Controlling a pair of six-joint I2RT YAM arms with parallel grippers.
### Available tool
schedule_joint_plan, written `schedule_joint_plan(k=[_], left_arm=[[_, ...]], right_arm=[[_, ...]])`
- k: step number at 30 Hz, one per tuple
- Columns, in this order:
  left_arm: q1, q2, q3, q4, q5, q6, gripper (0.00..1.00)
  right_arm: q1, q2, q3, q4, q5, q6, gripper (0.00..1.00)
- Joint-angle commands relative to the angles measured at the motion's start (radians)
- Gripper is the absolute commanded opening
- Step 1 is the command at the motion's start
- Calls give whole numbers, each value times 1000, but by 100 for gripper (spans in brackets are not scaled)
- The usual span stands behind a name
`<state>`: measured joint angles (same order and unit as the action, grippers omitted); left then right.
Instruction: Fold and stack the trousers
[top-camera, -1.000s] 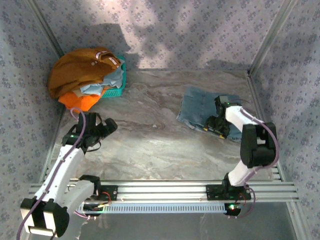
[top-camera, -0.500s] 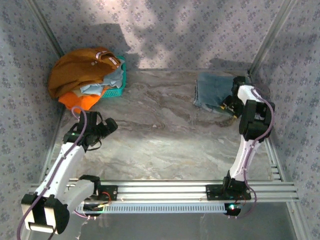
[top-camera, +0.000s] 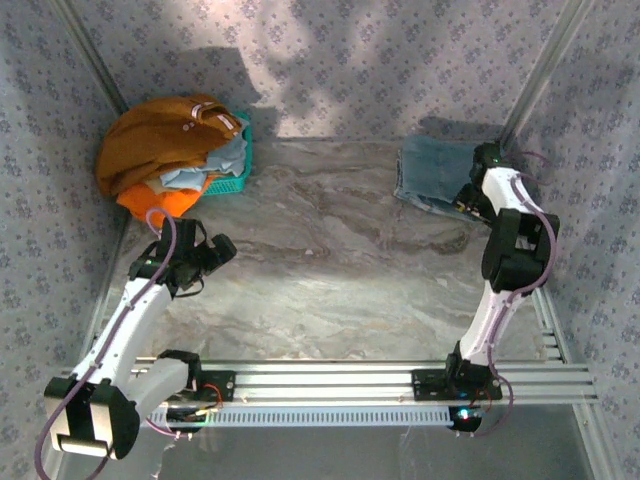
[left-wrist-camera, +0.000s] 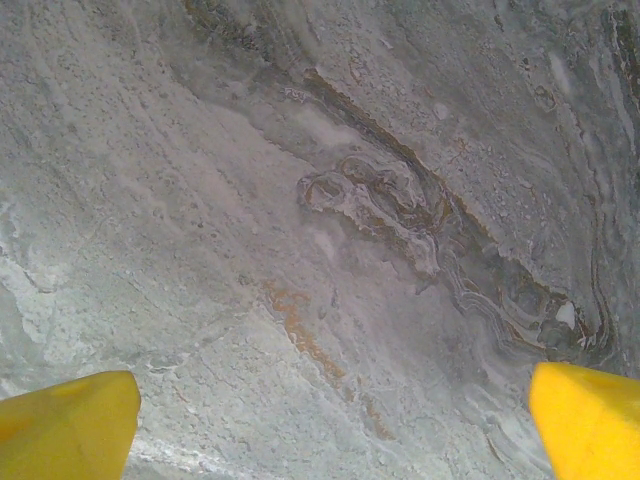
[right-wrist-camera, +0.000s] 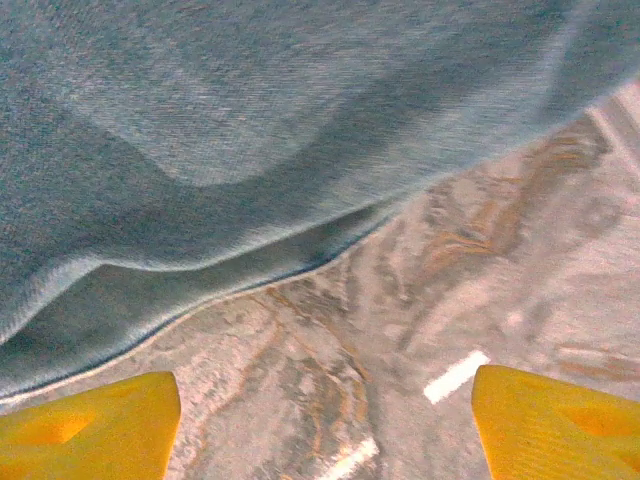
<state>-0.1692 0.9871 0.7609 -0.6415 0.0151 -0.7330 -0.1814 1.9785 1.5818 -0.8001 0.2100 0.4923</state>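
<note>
The trousers (top-camera: 434, 174), faded blue denim folded into a compact rectangle, lie flat in the table's far right corner. In the right wrist view their thick folded edge (right-wrist-camera: 250, 150) crosses the upper part of the picture. My right gripper (top-camera: 467, 202) sits at the bundle's near right edge. It (right-wrist-camera: 325, 420) is open, with bare marble between the yellow fingertips (right-wrist-camera: 90, 425) and the denim just ahead of them. My left gripper (top-camera: 213, 250) hovers at the table's left side. It (left-wrist-camera: 335, 425) is open over bare marble, its yellow fingertips (left-wrist-camera: 70, 425) wide apart.
A teal basket (top-camera: 238, 168) in the far left corner holds a heap with a mustard-brown buttoned garment (top-camera: 155, 140) on top and an orange cloth (top-camera: 155, 205) spilling out in front. Patterned walls close in the table on three sides. An aluminium rail (top-camera: 330, 380) runs along the near edge.
The right gripper pushed the folded trousers from the mid right of the table back into the far right corner. The left arm shifted only slightly.
</note>
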Motion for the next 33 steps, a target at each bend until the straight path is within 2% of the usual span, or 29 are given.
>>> schedule_joint_plan(k=[1, 6, 12, 18, 26, 33], left_arm=[[8, 6, 38, 1, 19, 20, 100], [7, 8, 50, -20, 14, 21, 99], [5, -5, 39, -18, 2, 7, 99], [1, 29, 65, -23, 4, 6, 99], [-5, 59, 93, -26, -2, 2, 98], [-12, 54, 125, -32, 2, 19, 98]], right_arm=[[-30, 57, 41, -19, 65, -2, 78], [-42, 273, 309, -154, 57, -23, 74], [-32, 443, 564, -241, -4, -53, 74], [-45, 655, 901, -372, -77, -55, 73], [-50, 662, 928, -327, -156, -31, 71], [-62, 474, 763, -226, -194, 7, 72]])
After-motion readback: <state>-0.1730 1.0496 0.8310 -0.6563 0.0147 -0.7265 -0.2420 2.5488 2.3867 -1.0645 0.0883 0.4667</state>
